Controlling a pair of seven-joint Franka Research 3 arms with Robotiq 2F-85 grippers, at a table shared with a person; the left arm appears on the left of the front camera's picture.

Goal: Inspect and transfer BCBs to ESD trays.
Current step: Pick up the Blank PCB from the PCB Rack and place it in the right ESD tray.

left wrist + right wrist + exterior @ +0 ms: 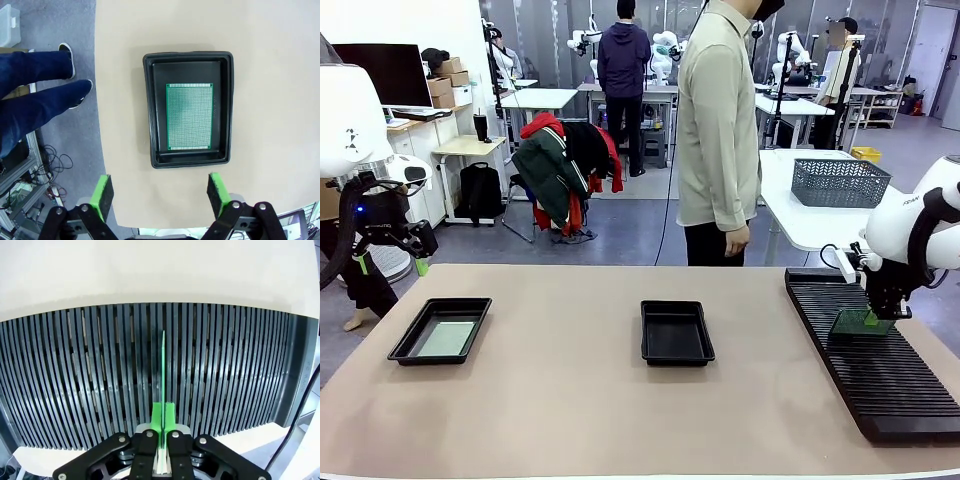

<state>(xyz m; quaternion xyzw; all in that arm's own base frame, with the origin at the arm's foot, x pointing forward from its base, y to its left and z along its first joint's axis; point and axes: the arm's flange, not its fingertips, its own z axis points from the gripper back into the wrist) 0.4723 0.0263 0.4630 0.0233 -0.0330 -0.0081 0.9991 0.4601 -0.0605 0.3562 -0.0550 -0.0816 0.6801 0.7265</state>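
A green BCB [857, 323] stands on edge in the slotted rack [880, 360] at the right, with my right gripper [872, 316] shut on its top edge. Seen edge-on in the right wrist view, that BCB [163, 370] runs as a thin green line between the shut fingers [163, 417]. One ESD tray [441, 330] at the left holds a BCB [190, 115] lying flat on its floor. A second ESD tray [677, 331] sits at the table's middle. My left gripper [159, 194] hangs open, high above the near rim of the left tray [189, 107].
A person [718, 130] stands at the far edge of the table, arms down. The long black rack takes up the right side of the table. Someone's legs in blue trousers [35, 95] stand on the floor beside the table's left edge.
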